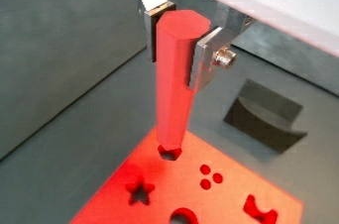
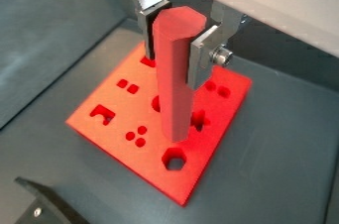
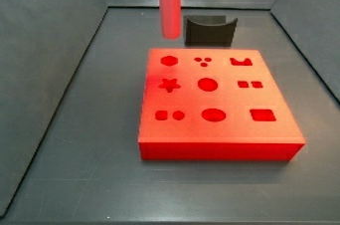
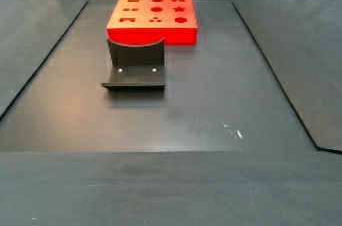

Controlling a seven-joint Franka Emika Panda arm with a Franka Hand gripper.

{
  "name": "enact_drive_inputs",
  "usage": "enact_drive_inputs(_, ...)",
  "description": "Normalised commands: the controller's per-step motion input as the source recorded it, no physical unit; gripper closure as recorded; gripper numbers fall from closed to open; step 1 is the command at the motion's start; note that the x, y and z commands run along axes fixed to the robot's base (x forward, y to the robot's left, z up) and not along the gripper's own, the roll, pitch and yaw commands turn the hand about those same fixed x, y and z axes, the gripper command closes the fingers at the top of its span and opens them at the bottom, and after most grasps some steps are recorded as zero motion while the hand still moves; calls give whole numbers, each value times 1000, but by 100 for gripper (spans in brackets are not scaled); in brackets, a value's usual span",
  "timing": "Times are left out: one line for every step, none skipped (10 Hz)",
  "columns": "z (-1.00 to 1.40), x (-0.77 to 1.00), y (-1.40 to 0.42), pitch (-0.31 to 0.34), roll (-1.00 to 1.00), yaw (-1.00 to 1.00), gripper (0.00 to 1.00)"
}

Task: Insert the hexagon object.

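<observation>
The hexagon object (image 1: pixel 173 79) is held upright by the gripper (image 1: pixel 181 32), its lower end poised over the red block's (image 3: pixel 213 105) hexagonal hole (image 1: pixel 169 153).

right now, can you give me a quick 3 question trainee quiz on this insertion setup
1. True or false: the tool is shut on the hexagon object.
2. The hexagon object is: A) lying flat on the floor B) upright over the red block C) resting inside the dark holder.
3. In a wrist view, which hole sits by the rod's lower end?

Key: 1 true. 2 B. 3 The hexagonal hole at a corner of the block; whether the tip has entered it cannot be told.
</observation>
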Motion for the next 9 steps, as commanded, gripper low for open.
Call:
enact_drive_inputs(-531, 0, 160, 116, -93, -777, 100)
enact_drive_inputs(-546, 57, 0, 126, -107, -929, 100)
enact_drive_inputs(-269, 137, 20, 27, -84, -849, 100)
enact_drive_inputs(-180, 263, 0, 71, 0, -529, 100)
enact_drive_inputs(-91, 209, 171, 89, 0, -523, 100)
enact_drive_inputs(-140, 140, 314, 7, 0, 0, 100)
enact_drive_inputs(-160, 191, 283, 0, 0, 0, 100)
enact_drive_inputs(-134, 137, 146, 0, 0, 0, 100)
enact_drive_inputs(-160, 0, 0, 0, 0, -97, 100)
